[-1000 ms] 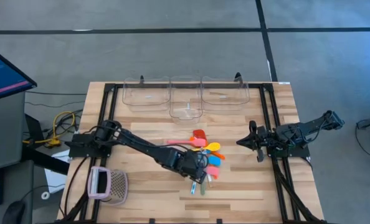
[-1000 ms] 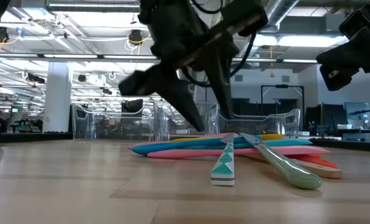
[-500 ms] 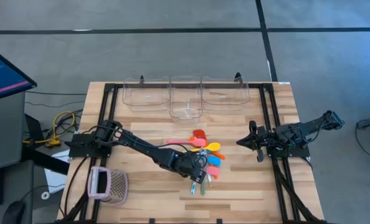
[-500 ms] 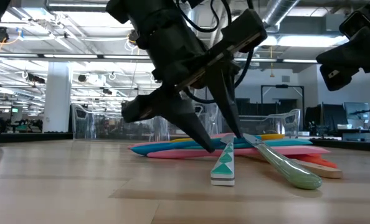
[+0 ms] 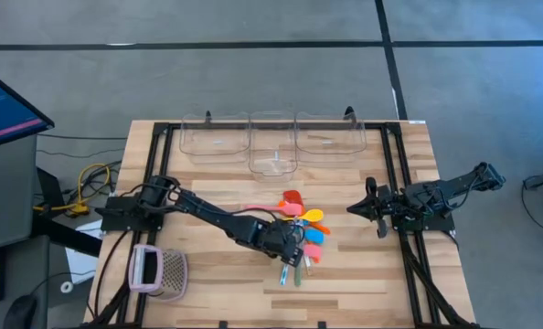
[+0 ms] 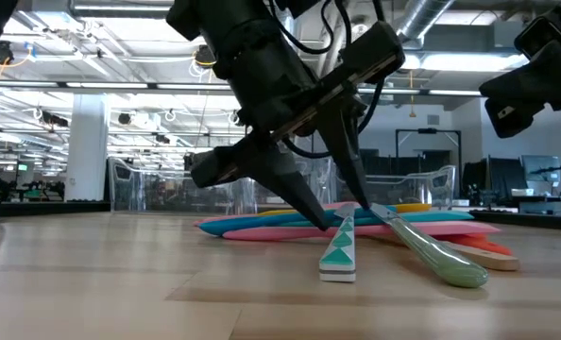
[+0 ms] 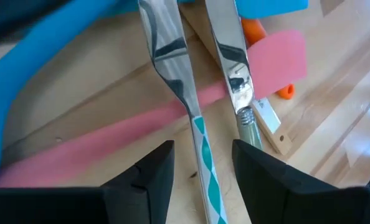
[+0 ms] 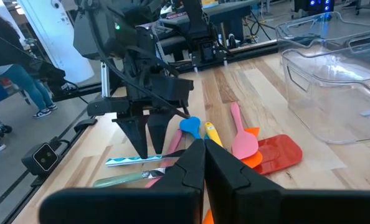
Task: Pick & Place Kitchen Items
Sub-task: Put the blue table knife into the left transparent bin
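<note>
With the left gripper (image 7: 200, 163) part open astride the teal-handled knife (image 7: 205, 163) in the utensil pile (image 5: 301, 233) at mid-table, neighbouring cutlery could be pinched or scattered if the fingers are closed off-centre.

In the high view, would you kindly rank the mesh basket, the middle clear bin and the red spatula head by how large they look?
1. Middle clear bin
2. Mesh basket, not far behind it
3. Red spatula head, clearly smallest

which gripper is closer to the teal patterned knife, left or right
Left. The left gripper stands open astride the teal patterned knife; the right gripper waits shut, off by the table's right side.
</note>
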`<state>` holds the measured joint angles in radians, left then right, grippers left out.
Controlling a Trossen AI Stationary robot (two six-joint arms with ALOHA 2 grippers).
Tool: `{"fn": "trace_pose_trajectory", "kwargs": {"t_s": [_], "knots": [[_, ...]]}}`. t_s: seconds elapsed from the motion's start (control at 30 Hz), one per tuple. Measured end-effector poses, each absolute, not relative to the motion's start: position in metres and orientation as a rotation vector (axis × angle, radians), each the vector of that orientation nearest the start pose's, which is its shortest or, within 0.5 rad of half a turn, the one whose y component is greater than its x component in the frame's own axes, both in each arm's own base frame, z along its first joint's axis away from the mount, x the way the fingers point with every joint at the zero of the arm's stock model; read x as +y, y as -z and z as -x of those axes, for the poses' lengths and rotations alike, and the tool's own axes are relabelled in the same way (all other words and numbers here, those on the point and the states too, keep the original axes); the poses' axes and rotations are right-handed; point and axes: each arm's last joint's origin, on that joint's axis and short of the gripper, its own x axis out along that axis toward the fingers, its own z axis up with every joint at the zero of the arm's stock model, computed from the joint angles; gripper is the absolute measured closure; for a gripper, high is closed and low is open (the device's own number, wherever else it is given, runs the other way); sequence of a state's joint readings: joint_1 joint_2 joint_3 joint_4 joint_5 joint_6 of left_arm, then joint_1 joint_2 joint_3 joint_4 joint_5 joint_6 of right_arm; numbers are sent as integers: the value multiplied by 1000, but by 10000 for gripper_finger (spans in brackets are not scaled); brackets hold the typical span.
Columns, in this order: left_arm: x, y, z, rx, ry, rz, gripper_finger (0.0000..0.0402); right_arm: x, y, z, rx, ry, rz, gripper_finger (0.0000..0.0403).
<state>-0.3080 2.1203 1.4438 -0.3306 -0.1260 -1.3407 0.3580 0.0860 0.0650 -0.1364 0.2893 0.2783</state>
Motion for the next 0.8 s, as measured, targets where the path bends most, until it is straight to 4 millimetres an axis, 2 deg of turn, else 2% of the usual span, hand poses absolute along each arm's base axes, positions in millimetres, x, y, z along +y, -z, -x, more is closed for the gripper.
{"fn": "trace_pose_trajectory", "kwargs": {"t_s": [0.2, 0.4, 0.53, 0.8], "knots": [[-129, -125, -424, 924, -493, 1021, 247, 26, -166, -94, 157, -47, -228, 399], [-129, -124, -426, 909, -485, 1017, 255, 26, -166, -94, 157, -47, -228, 401], [-129, -123, -426, 914, -486, 1000, 289, 26, -166, -94, 157, -47, -228, 401], [-128, -123, -425, 914, -461, 907, 389, 26, -166, -94, 157, -47, -228, 399]]}}
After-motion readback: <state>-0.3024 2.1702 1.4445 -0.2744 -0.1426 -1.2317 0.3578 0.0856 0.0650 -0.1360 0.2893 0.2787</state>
